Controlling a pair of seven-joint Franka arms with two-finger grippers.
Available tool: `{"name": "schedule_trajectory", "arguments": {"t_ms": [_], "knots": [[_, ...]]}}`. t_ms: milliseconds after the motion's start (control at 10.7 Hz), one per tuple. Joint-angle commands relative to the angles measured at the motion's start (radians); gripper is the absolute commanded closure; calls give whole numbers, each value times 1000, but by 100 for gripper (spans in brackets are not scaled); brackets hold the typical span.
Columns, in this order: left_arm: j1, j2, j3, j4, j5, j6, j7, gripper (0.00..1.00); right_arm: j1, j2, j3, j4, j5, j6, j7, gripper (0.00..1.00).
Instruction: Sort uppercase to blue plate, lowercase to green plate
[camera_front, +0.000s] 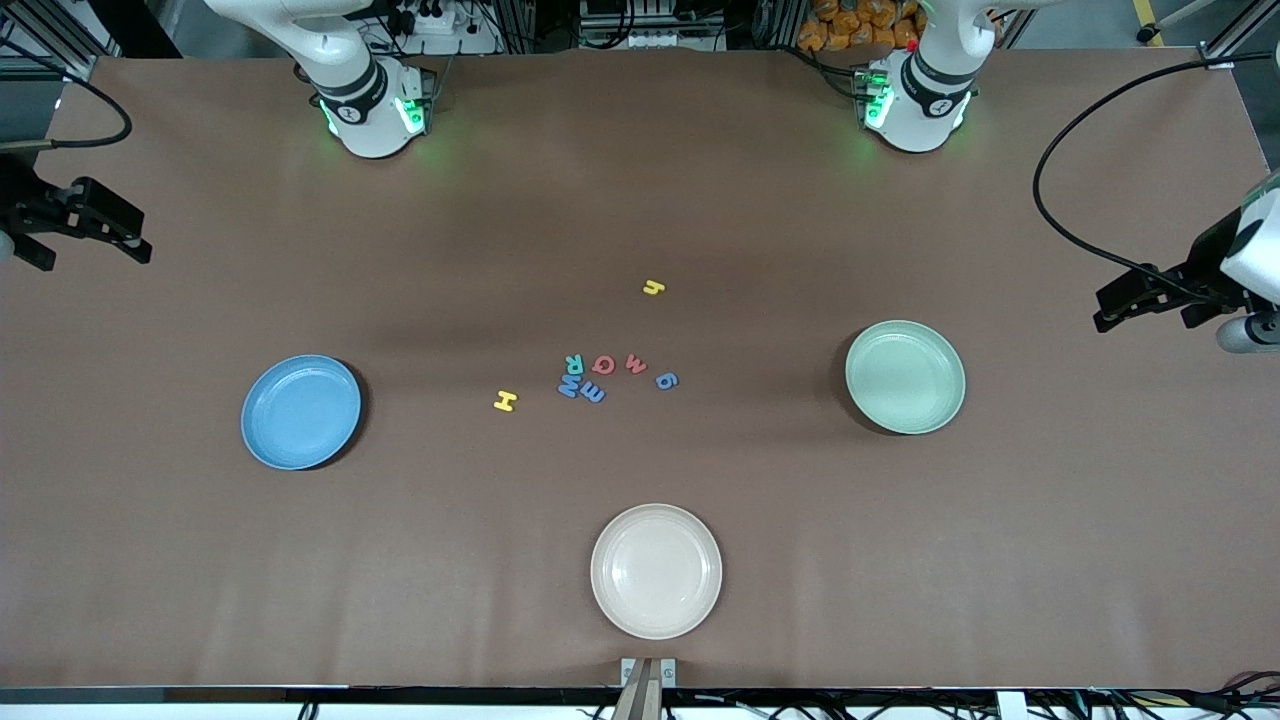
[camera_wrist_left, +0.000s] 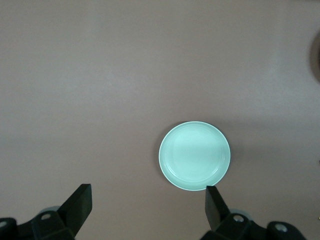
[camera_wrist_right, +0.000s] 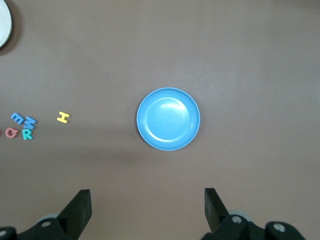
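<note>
**Eight letters loose at mid-table, all three plates bare**

The letters lie together at the table's middle: yellow H (camera_front: 505, 401), green R (camera_front: 573, 363), big blue M (camera_front: 569, 385), red Q (camera_front: 603, 364), small blue m (camera_front: 592, 393), red w (camera_front: 636, 363), blue g (camera_front: 667, 380), and yellow h (camera_front: 654, 288) apart, farther from the front camera. The blue plate (camera_front: 301, 411) sits toward the right arm's end, the green plate (camera_front: 905, 377) toward the left arm's.

Sorting has not begun. Probably best to start with the outlying H and h, since R, M and m crowd one another.

The left gripper (camera_wrist_left: 148, 202) hangs wide open and empty over the green plate's end, the right gripper (camera_wrist_right: 148, 205) likewise over the blue plate's end.

Only the front view shows g, w and h; all three views show the fingers spread.
</note>
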Motion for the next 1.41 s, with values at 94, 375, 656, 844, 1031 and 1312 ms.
{"name": "schedule_trajectory", "arguments": {"t_ms": [94,375,656,844,1031,1312], "knots": [[5,9,-1,21,-15,6,23,0,3,-33,-3,-21,2,1,-5,0],[5,9,-1,21,-18,6,23,0,1,-33,-4,-21,2,-8,-5,0],[-14,4,-9,21,-34,8,-66,0,3,-25,-6,-24,2,-13,-5,0],[-24,-1,-28,21,-31,8,-67,0,4,-19,-6,-50,2,-1,-5,0],[-29,5,-79,18,-32,0,-70,0,12,-14,-3,-113,2,51,-3,0],[-58,99,-177,12,-26,-15,-251,0,65,33,-3,-155,2,84,12,0]]}}
